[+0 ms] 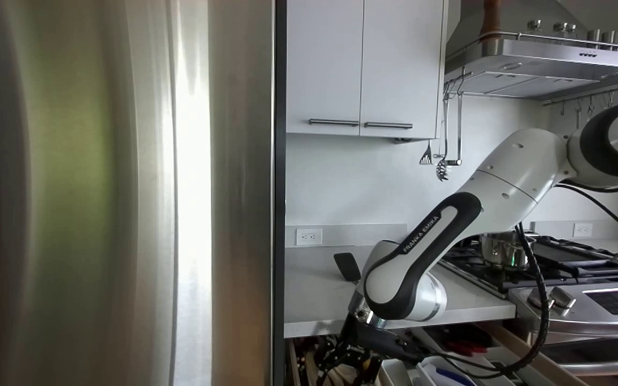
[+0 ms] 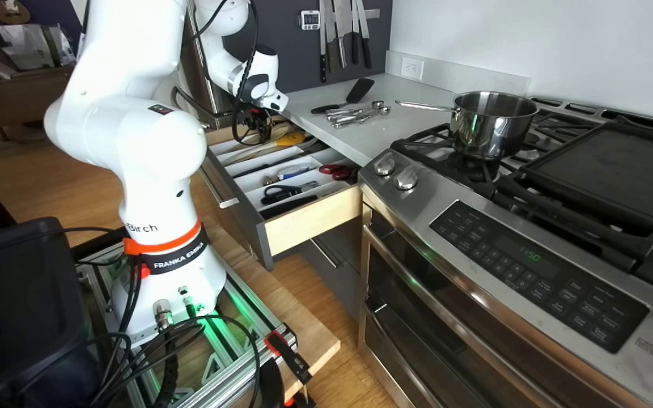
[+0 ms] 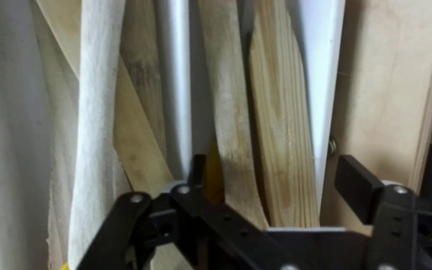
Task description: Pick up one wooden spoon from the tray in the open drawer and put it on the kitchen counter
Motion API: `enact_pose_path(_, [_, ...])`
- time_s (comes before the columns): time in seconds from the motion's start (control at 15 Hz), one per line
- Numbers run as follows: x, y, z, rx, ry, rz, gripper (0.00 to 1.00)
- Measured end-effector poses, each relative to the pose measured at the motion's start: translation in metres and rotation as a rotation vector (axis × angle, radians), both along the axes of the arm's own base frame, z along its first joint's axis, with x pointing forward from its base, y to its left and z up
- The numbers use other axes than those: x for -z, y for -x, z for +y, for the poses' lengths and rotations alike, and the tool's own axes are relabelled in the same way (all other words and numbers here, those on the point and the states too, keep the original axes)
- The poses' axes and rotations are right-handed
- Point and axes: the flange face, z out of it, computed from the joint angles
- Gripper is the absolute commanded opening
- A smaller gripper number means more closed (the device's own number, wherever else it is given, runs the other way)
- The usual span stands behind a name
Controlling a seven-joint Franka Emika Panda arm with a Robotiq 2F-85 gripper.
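My gripper (image 3: 278, 178) is open in the wrist view, with nothing held between its fingers. It is low over the tray (image 3: 178, 75); a slim tan wooden handle (image 3: 234, 123) and a wider pine handle (image 3: 283, 131) lie between the fingers. The right finger is over the wooden drawer wall (image 3: 384, 93). More pale wooden utensils (image 3: 96, 93) lie left. No spoon bowl is clear, so I cannot tell which is the wooden spoon. My gripper (image 1: 346, 375) (image 2: 261, 127) is at the drawer's (image 2: 315, 218) far end in exterior view 2, and at its left end, by the fridge, in exterior view 1. The kitchen counter (image 1: 314, 289) is just above the drawer.
On the counter lie a black spatula (image 2: 360, 90) and metal measuring spoons (image 2: 355, 115). A steel pot (image 2: 491, 127) stands on the stove beside it. The counter's front edge overhangs the drawer. Red-handled scissors (image 2: 335, 171) lie in the drawer. A fridge (image 1: 126, 187) stands alongside.
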Motion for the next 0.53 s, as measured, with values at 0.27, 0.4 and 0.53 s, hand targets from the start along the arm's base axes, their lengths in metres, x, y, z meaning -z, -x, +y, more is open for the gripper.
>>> enact_pose_path(0.27, [0.0016,0.0035,0.0042,-0.013,0.020,-0.001,0.73])
enact_pose_path(0.4, [0.0037,0.0055,0.0059,-0.023,0.026,-0.002,0.67])
enact_pose_path(0.53, [0.0062,0.0073,0.0076,-0.035,0.034,-0.004,0.63])
